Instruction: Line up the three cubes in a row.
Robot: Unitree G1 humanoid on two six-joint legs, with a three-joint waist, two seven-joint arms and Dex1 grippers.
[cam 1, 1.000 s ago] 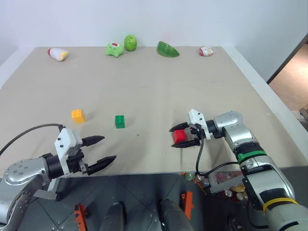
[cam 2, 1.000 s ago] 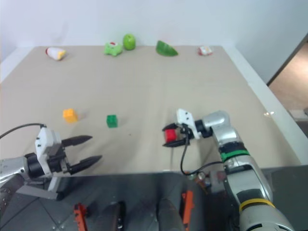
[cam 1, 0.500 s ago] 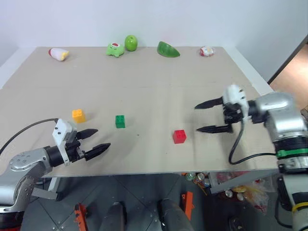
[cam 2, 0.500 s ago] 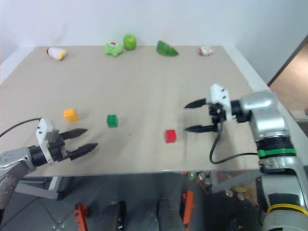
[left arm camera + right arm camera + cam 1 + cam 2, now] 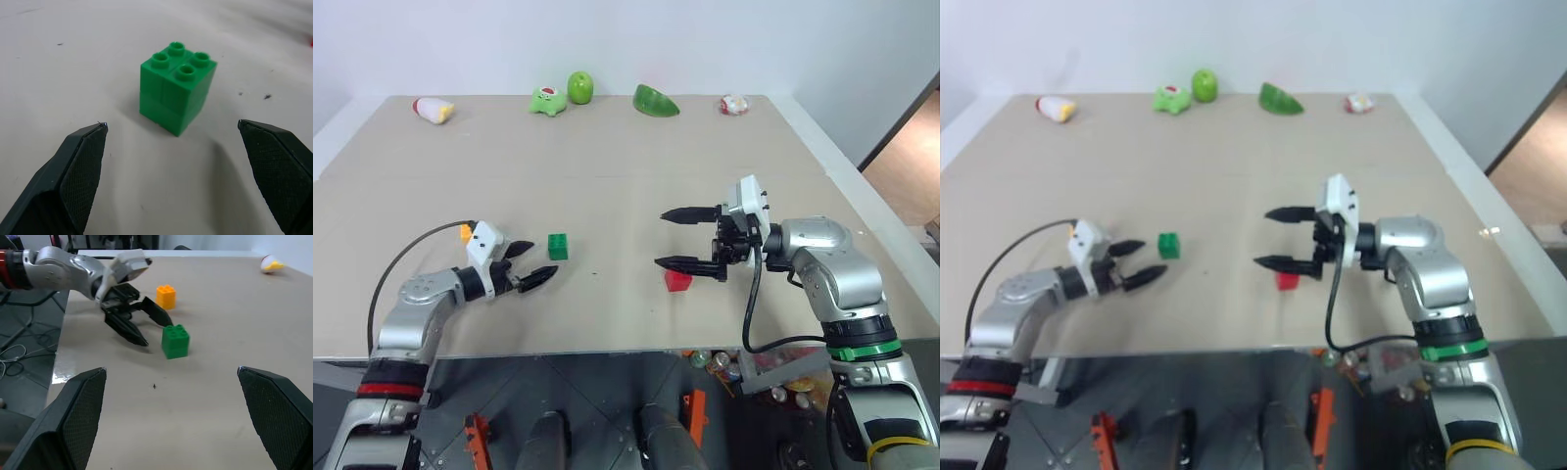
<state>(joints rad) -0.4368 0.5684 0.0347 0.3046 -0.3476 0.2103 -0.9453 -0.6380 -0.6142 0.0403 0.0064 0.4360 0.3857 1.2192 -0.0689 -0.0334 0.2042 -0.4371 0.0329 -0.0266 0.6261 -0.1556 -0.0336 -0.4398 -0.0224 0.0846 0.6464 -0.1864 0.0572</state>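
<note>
Beside the green cube (image 5: 177, 93), the open left pincer (image 5: 534, 262) bears no legible writing.

Along the far edge of my beige table (image 5: 607, 147) lie five toys, well apart from my work area: a white-and-red toy (image 5: 432, 109) at far left, a green frog figure (image 5: 546, 101) touching a green apple (image 5: 578, 87), a green wedge (image 5: 655, 101), and a small red-white toy (image 5: 733, 105).

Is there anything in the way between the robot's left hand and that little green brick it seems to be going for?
Nothing visible. The left hand is open with its fingers spread, and the green brick stands just ahead of them on bare table. The yellow brick sits off to the side, beyond the hand.
</note>
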